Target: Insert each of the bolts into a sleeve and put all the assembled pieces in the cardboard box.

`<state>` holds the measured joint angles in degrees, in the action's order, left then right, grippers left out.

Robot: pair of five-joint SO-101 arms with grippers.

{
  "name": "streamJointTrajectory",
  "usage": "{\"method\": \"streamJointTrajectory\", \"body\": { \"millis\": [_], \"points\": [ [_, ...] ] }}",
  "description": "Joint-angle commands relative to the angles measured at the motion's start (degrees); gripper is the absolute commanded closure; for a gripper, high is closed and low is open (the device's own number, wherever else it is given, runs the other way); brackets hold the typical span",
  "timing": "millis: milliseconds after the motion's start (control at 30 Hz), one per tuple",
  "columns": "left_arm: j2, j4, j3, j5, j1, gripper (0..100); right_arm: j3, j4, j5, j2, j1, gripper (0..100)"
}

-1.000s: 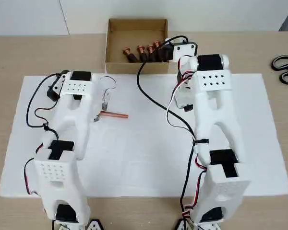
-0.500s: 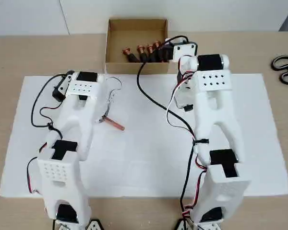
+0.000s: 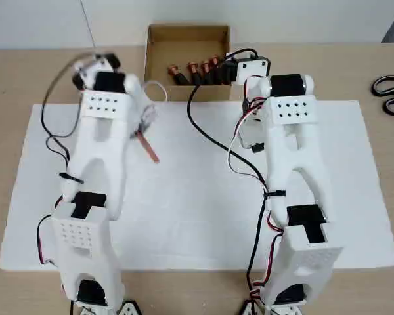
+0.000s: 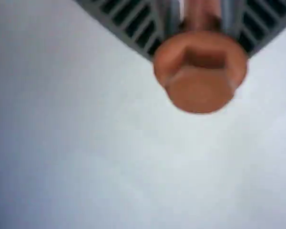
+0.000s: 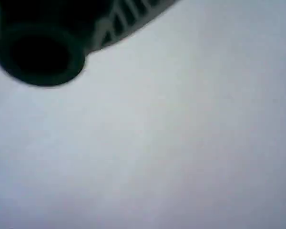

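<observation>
Over the sheet, by the box's near left corner: the left gripper (image 3: 145, 126) hangs with its jaws closed on a copper bolt (image 3: 148, 147).
Bolt: in the high view it slants from the gripper down toward the sheet (image 3: 197, 216), free end pointing to the near right. Whether that end touches the sheet cannot be told. In the left wrist view its head (image 4: 200, 76) faces the camera and the shank runs up between the ribbed fingers (image 4: 128, 19).
Right gripper (image 5: 71, 19): closed on a black sleeve (image 5: 38, 55), seen in its own wrist view.
Sleeve: its round open end faces the camera, with the white sheet behind it.
Right arm: in the high view it stretches over the sheet's right half, wrist close to the box's near right corner.
Box (image 3: 147, 62): cardboard, open on top, on the table (image 3: 26, 72) just beyond the sheet's far edge, between the two arms.
Pieces (image 3: 196, 71): four assembled ones lie side by side in the box, along its near wall and toward its right side, copper heads showing.
Scissors (image 3: 391, 92): on the bare table at the far right, just off the sheet.
</observation>
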<state>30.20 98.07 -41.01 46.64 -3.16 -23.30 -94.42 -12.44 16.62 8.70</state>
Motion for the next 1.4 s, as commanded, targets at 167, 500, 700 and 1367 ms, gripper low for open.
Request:
{"method": "streamJointTrajectory", "body": {
  "millis": [167, 500, 700, 1367],
  "points": [
    [-11.3, 2.5, -4.9, -12.1, -2.4, 99, -3.3, -1.5, -0.5, -5.5, 0.2, 99.5],
    [-38.0, 2.4, 16.9, -23.0, -6.0, 99, -3.1, -1.7, -0.5, -36.0, 0.3, 99.5],
    [-50.2, 2.2, 32.5, -23.6, -10.2, 99, 4.9, -1.7, -0.4, -51.1, 0.2, 99.5],
    [-63.2, -38.9, 63.7, -23.2, -11.0, 99, 66.4, 45.8, -0.2, -68.0, 2.7, 99.5]
  ]
}}
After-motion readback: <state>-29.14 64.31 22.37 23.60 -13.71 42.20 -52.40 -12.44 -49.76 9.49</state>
